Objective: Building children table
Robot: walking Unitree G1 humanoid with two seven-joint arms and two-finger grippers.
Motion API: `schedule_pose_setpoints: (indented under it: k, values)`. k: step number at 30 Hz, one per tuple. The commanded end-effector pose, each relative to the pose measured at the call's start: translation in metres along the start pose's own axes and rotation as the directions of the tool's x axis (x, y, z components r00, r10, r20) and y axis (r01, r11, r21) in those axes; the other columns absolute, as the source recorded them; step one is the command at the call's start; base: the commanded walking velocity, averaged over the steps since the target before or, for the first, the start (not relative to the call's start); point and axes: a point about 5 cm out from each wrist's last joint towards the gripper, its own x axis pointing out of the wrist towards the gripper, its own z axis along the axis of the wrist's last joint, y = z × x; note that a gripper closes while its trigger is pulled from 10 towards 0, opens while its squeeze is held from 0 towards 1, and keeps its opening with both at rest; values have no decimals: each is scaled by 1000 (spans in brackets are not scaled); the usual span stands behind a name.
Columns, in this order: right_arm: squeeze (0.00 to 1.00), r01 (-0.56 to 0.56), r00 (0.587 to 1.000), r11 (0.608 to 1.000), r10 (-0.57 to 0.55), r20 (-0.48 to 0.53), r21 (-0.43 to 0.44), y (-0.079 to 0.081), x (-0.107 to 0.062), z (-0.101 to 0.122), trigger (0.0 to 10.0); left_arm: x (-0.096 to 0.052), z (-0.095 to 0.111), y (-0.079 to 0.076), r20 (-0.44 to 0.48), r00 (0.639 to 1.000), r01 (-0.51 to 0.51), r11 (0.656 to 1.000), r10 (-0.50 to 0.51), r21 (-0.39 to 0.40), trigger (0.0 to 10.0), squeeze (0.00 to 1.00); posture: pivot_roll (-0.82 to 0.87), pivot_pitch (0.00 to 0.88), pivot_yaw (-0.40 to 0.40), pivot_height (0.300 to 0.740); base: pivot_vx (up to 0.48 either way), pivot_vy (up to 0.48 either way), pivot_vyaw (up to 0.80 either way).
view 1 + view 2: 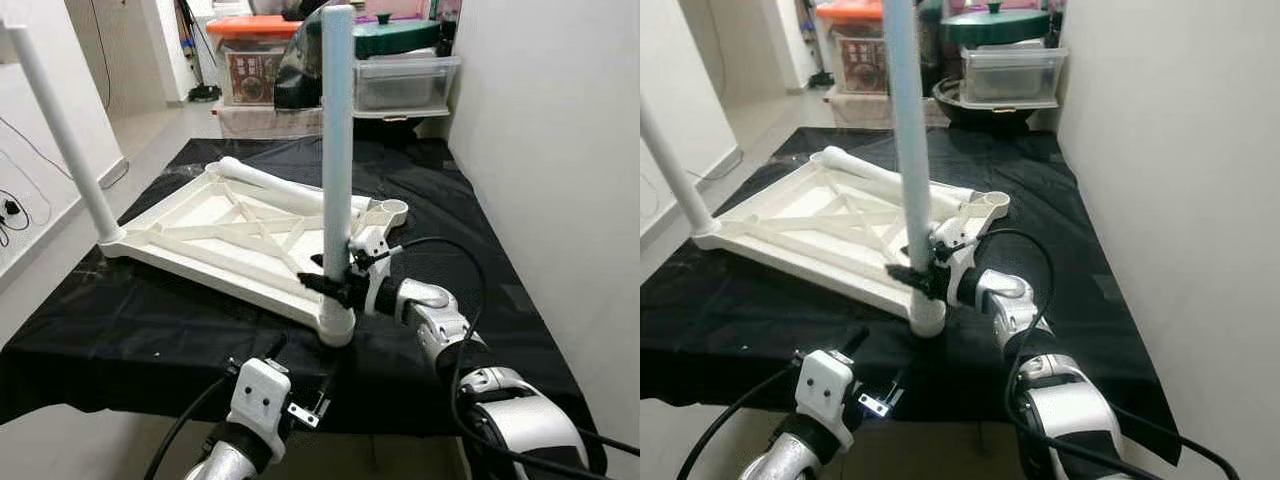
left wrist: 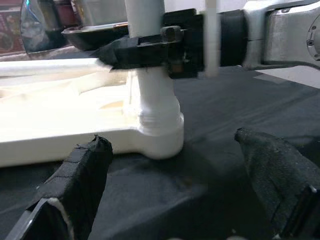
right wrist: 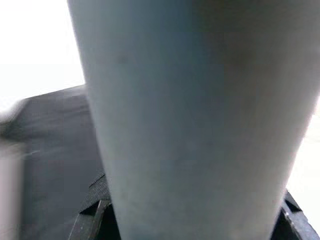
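Pinching upright leg (image 1: 337, 150) near tabletop (image 1: 200, 245) socket: right end effector (image 1: 335, 280); left end effector (image 2: 175, 200) spread.

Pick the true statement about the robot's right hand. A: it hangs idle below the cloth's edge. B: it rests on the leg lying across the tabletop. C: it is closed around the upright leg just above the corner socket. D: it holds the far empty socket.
C: the right hand clamps the upright leg just above the tabletop's corner socket, with its fingers shut on it.
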Motion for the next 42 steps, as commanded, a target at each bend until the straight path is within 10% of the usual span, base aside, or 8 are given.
schedule_pose_setpoints:
  k: [1, 13, 16, 18, 19, 25, 26, 42]
  values:
    - [0, 427, 902, 904, -426, -66, 8, -34, -19, -14, 0, -1, -3, 2, -19, 1000, -5, 1000, 5, -1, 10000, 0, 6, 0, 5, 740, 0, 0, 0]
    - [0, 877, 479, 475, -864, -157, 68, -36, -48, -40, 0, -1, -3, 2, -24, 1000, -1, 1000, 1, -3, 10000, 0, -1, 0, 8, 740, 0, 0, 0]
    - [0, 876, 482, 475, -857, -180, 83, -27, -40, -42, 0, -2, -3, 2, -24, 1000, -1, 1000, 1, -2, 10000, 0, -1, 0, 8, 740, 0, 0, 0]
    - [0, 861, 509, 496, -845, -166, 114, -21, -33, -39, 10000, -2, -3, 2, -24, 1000, -2, 1000, 2, -3, 10000, 0, 2, 0, 6, 740, 0, 0, 0]
    - [1000, 807, 585, 565, -805, -98, 172, -16, -25, -30, 10000, -2, -3, 1, -25, 1000, -2, 1000, 2, -3, 10000, 0, 2, 0, 6, 740, 0, 0, 0]
    - [973, 652, 720, 712, -689, 80, 261, -11, -15, -6, 10000, -2, -4, 1, -27, 1000, -2, 1000, 1, -6, 10000, 0, 0, 0, 6, 740, 0, 0, 0]
    - [0, 603, 754, 754, -646, 123, 261, -12, -14, 0, 10000, -2, -4, 1, -27, 1000, -1, 1000, 1, -7, 10000, 0, 0, 0, 6, 740, 0, 0, 0]
    - [0, -492, 866, 855, 500, -9, 165, 11, -29, -13, 10000, -1, -4, 1, -27, 1000, -2, 1000, 1, -5, 10000, 0, 1, 0, 7, 740, 0, 0, 0]
